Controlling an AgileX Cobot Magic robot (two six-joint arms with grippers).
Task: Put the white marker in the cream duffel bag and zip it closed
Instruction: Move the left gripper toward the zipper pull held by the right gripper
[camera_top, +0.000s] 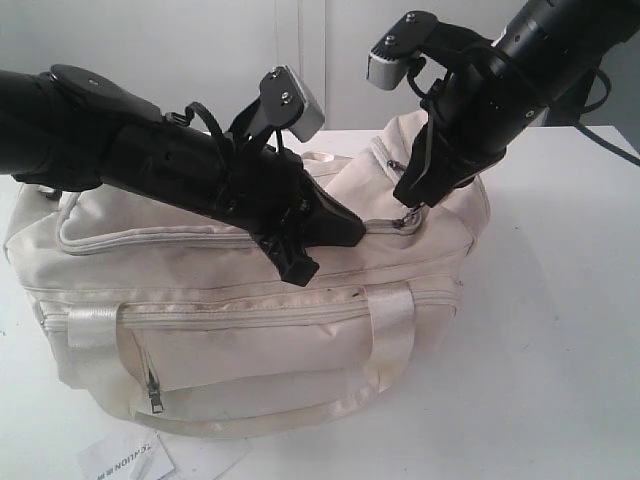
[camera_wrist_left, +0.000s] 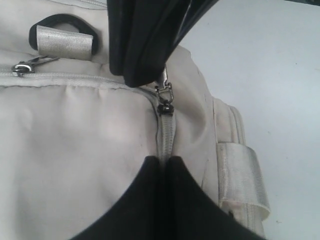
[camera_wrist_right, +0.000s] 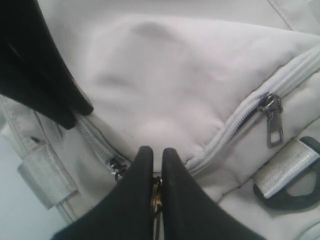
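Zipping is in hand: on the one cream duffel bag (camera_top: 250, 300), sitting on the bench (camera_top: 560, 330), the right claw (camera_wrist_right: 156, 150) pinches the top flap's zip pull (camera_wrist_left: 165, 92) at the bag's end, while the left claw (camera_wrist_left: 161, 159) is clamped on the zip tape (camera_wrist_left: 166, 135) just beside it. Next, I'd guess, a steady drag along the track against that anchor. Two claws, one bag, no white marker in view (presumably inside).

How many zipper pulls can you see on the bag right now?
3. The top-zip pull, pinched in the right tool; the end-zip pull beside the strap ring; the front-pocket pull. Others may be hidden elsewhere on the cream duffel bag.
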